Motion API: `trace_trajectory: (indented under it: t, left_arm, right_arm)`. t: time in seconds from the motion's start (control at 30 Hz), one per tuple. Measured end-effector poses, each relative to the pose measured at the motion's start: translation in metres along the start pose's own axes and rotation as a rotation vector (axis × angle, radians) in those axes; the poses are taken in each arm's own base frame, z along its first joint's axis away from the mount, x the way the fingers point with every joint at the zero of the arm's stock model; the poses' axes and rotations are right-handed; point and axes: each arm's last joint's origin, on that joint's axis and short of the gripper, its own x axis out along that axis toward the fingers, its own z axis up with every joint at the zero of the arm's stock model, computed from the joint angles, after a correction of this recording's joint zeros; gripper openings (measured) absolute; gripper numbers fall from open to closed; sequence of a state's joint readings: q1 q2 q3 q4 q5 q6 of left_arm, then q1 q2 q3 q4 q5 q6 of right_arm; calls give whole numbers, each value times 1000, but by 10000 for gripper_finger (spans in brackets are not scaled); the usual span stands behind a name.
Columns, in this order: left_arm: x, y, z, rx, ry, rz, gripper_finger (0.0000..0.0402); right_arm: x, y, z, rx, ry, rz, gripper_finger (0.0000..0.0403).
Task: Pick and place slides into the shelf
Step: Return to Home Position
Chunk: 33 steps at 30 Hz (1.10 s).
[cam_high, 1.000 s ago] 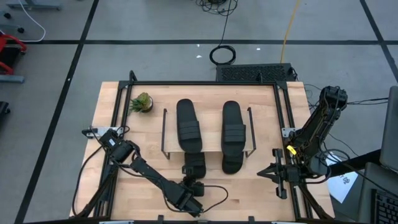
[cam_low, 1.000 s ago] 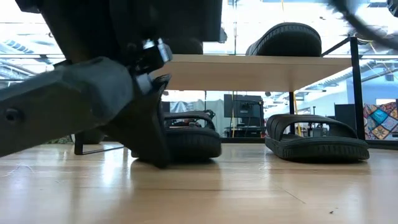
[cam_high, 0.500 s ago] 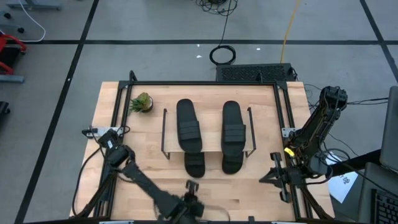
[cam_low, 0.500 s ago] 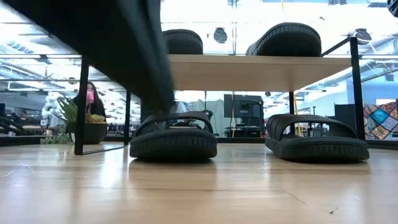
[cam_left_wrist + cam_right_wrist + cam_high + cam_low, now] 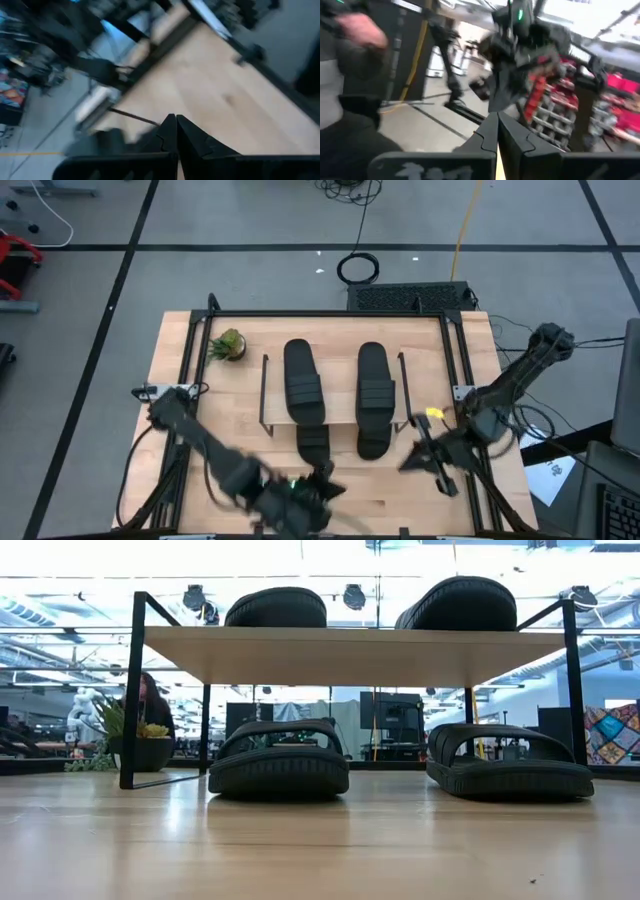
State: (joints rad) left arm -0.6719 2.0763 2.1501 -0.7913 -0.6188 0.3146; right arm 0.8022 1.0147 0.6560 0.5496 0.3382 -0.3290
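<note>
Slides: we count four; the top pair (image 5: 304,383) lies side by side on the shelf's board; the bottom pair (image 5: 280,758) rests on the table (image 5: 180,360) beneath it, ends jutting out on the near side
Shelf (image 5: 350,652): upright at mid-table
Left gripper (image 5: 176,122): we see fingers pressed together, empty; by the table's near edge, apart from the slides
Right gripper (image 5: 497,120): fingers together too, empty; just right of the shelf
Plant (image 5: 228,344): near the shelf's far left corner
</note>
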Motion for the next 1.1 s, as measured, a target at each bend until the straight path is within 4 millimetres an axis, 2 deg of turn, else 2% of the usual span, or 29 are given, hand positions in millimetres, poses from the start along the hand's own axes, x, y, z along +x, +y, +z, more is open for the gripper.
trace_trajectory:
  t: [0.1,0.2,0.3,0.43,0.53,0.67,0.8,0.97,1.1]
  left_arm:
    - [-9,42,-1,-25,-58,39,0]
    - [-22,79,-6,-64,-87,90,0]
    - [-45,116,-14,-97,-111,151,0]
    - [-77,158,-30,-123,-130,196,0]
    - [-101,181,-43,-132,-145,203,0]
    - [-129,202,-55,-101,-189,222,0]
    - [-154,220,-67,-113,-229,241,0]
    - [-182,247,-95,-199,-199,317,0]
    - [-192,251,-119,-272,-159,325,0]
  right_arm:
    - [5,-30,13,6,38,-103,0]
    - [-1,-59,26,-9,88,-198,0]
    - [-17,-87,43,-43,116,-295,0]
    - [-51,-116,67,-62,127,-417,0]
    - [-75,-124,78,-39,137,-394,0]
    - [-93,-128,87,-33,198,-431,0]
    - [-99,-130,83,-76,345,-496,0]
    - [-102,-130,85,-64,322,-485,0]
    - [-111,-127,87,-11,297,-467,0]
